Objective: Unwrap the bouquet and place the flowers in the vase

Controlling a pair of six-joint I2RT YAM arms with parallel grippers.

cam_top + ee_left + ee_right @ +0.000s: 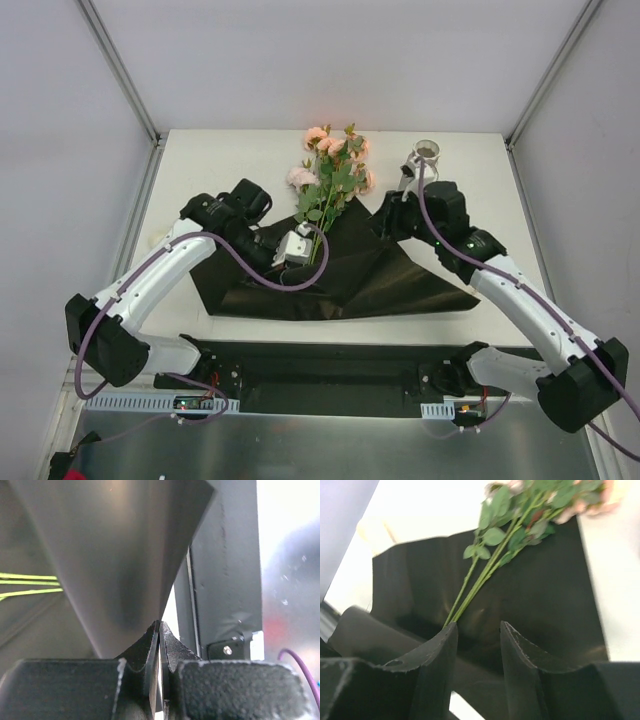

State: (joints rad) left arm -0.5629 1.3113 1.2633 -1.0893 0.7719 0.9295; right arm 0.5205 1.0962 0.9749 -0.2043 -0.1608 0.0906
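Flowers [335, 180] lie on the spread black paper [390, 275] on the counter [230, 160], stems pointing back toward us, blooms far. Our right gripper [479, 626], jaws parted, faces the stem ends just ahead; our left gripper [159, 630] pinches the paper, pressed shut. The vase [427, 151] stands beyond.

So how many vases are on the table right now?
1. The vase stands near the far edge of the table, right of the flowers lying on the black paper. No other shows, though one could be hidden.
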